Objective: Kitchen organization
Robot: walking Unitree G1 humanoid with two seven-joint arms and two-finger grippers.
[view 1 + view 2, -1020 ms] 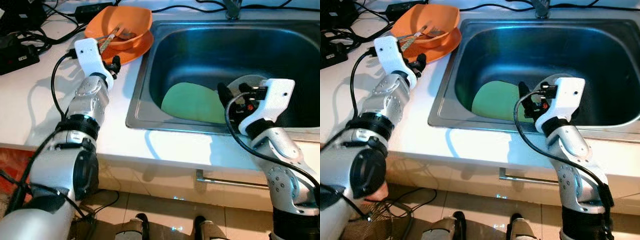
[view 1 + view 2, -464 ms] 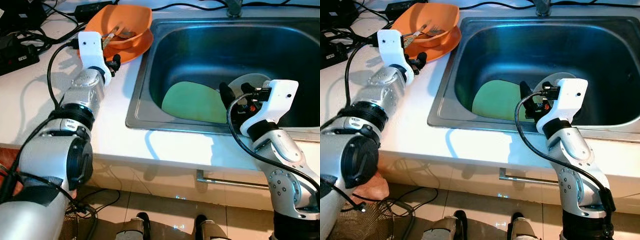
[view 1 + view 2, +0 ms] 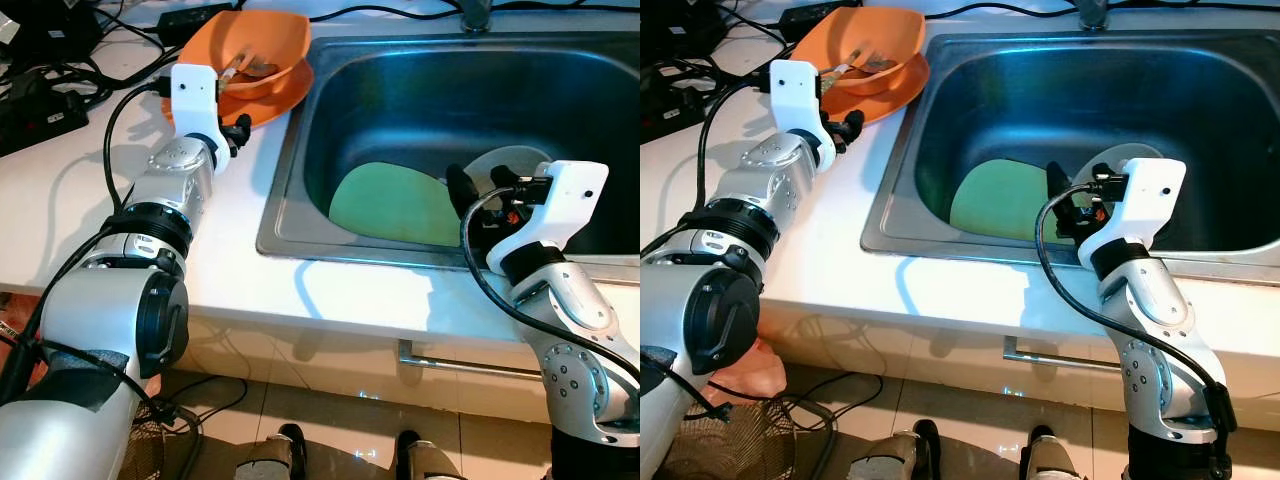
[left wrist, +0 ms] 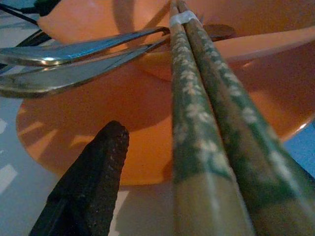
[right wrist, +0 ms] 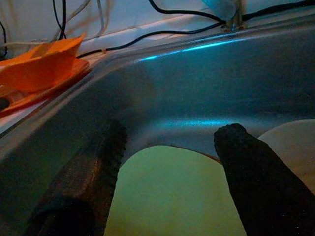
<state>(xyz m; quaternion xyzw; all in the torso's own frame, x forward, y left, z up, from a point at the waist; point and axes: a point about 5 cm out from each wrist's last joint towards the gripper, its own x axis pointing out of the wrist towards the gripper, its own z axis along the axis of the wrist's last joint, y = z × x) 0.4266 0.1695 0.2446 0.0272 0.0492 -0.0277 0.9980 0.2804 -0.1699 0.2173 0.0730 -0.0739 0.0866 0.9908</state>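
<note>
Left gripper point(image 3: 236, 132) at the orange plastic bowl and plate point(image 3: 262, 62), reaching for green patterned chopsticks point(image 4: 197, 98), finger spread unclear; right gripper point(image 3: 478, 188), fingers parted and empty, poised over the pale green plate point(image 3: 390, 205) in the steel sink point(image 3: 420, 90), probably for lifting.

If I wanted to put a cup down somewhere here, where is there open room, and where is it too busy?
The white counter is bare between the black cables and the sink rim, beside the left arm. The front ledge of the sink is bare too. The back left corner is crowded: orange bowl, orange plate, chopsticks, spoons. In the basin, the green plate and right end effector fill the near side.
</note>
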